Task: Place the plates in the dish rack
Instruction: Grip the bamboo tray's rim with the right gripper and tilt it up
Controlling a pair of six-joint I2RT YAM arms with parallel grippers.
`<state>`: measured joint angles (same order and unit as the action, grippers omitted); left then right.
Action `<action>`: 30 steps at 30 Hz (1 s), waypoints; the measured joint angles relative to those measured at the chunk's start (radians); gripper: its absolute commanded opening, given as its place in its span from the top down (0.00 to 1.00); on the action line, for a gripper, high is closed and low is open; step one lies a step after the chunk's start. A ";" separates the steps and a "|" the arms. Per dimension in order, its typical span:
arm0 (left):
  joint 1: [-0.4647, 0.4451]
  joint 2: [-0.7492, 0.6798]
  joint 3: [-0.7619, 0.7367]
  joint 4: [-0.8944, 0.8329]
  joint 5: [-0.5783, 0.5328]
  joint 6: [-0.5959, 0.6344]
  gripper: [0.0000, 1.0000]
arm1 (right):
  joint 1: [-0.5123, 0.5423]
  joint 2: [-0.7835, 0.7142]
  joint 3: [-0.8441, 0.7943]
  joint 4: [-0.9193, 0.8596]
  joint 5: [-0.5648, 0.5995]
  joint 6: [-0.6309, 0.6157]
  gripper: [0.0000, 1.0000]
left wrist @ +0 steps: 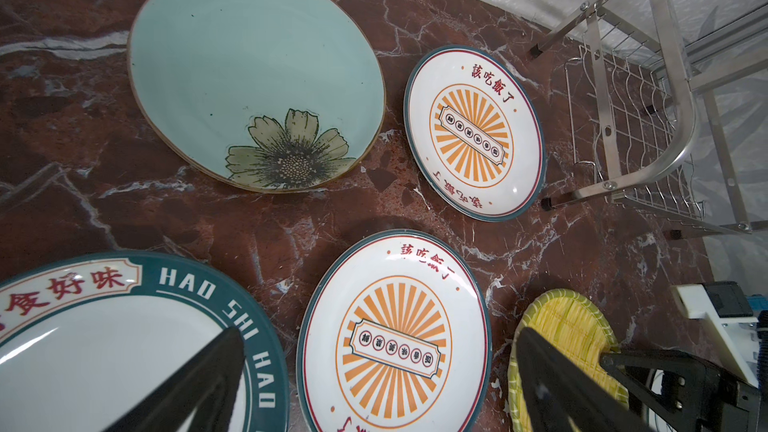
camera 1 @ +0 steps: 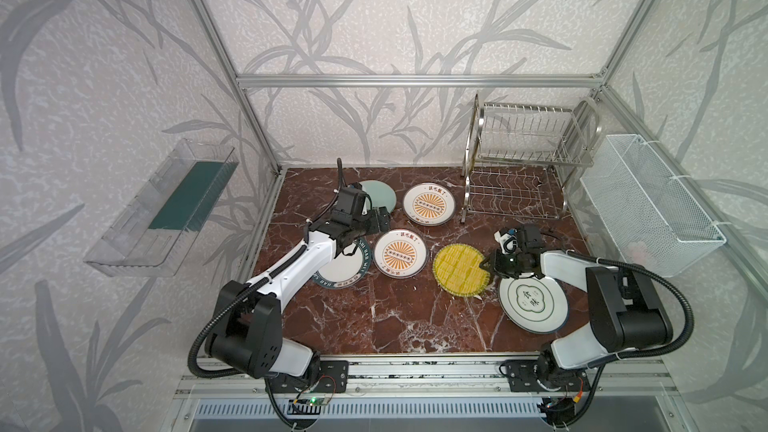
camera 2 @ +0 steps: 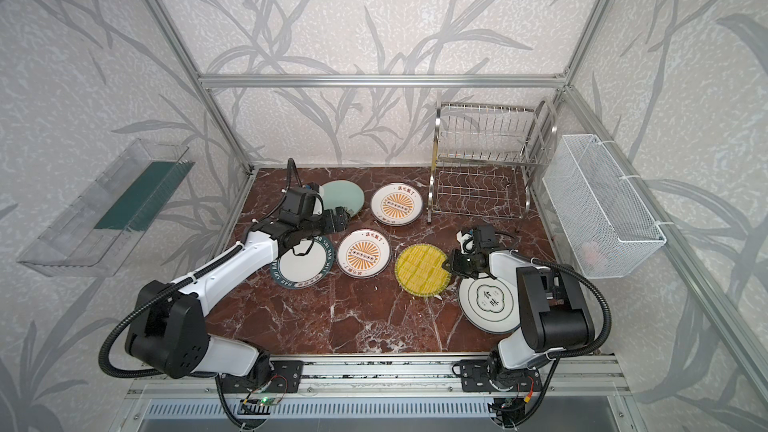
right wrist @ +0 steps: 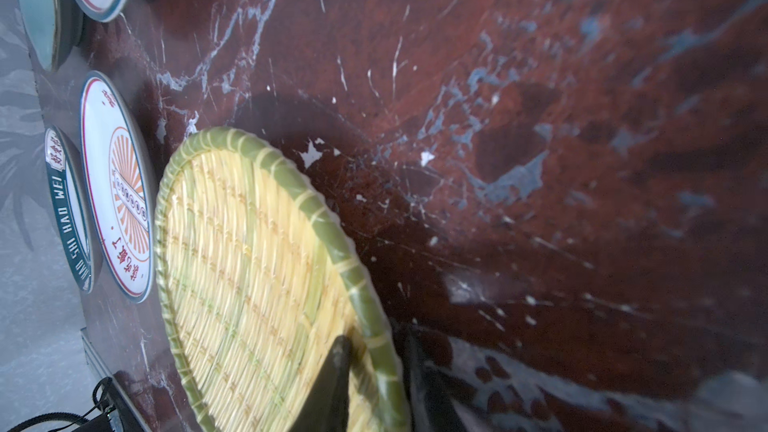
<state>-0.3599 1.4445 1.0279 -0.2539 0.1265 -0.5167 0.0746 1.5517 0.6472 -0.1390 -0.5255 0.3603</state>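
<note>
Right hand (right wrist: pixel 376 336) sits low over the tabletop: its fingers (right wrist: pixel 328 392) straddle the green rim of the yellow plate (right wrist: pixel 249 268), and I cannot tell whether they press it. Left hand (camera 1: pixel 381 218) hangs spread wide by the pale green plate (camera 1: pixel 380 195). All six plates (camera 1: pixel 400 253) lie on the tabletop (camera 1: pixel 395 317); the dish rack (camera 1: pixel 515 184) stands at its back right.

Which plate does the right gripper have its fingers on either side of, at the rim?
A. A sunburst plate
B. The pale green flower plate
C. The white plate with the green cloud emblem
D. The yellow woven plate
D: in the right wrist view the right gripper has one finger on the face of the yellow woven plate and the other just outside its green rim.
</note>
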 measured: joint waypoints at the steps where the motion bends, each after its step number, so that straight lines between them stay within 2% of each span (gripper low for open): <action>1: 0.000 0.000 0.000 0.000 0.002 0.000 0.01 | -0.002 0.000 -0.002 0.004 -0.007 0.004 0.79; 16: 0.000 0.016 0.000 0.029 0.072 -0.031 0.01 | -0.029 -0.040 -0.009 0.033 -0.078 0.029 0.92; 19: 0.000 0.024 0.000 0.036 0.087 -0.039 0.01 | -0.041 -0.059 -0.009 0.030 -0.082 0.035 1.00; 30: -0.008 0.067 0.005 0.055 0.168 -0.066 0.01 | -0.070 -0.127 -0.009 -0.020 -0.066 0.033 1.00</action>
<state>-0.3683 1.5112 1.0325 -0.1993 0.2943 -0.5823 0.0044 1.4246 0.6380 -0.1593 -0.5919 0.3931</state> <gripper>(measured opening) 0.993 0.096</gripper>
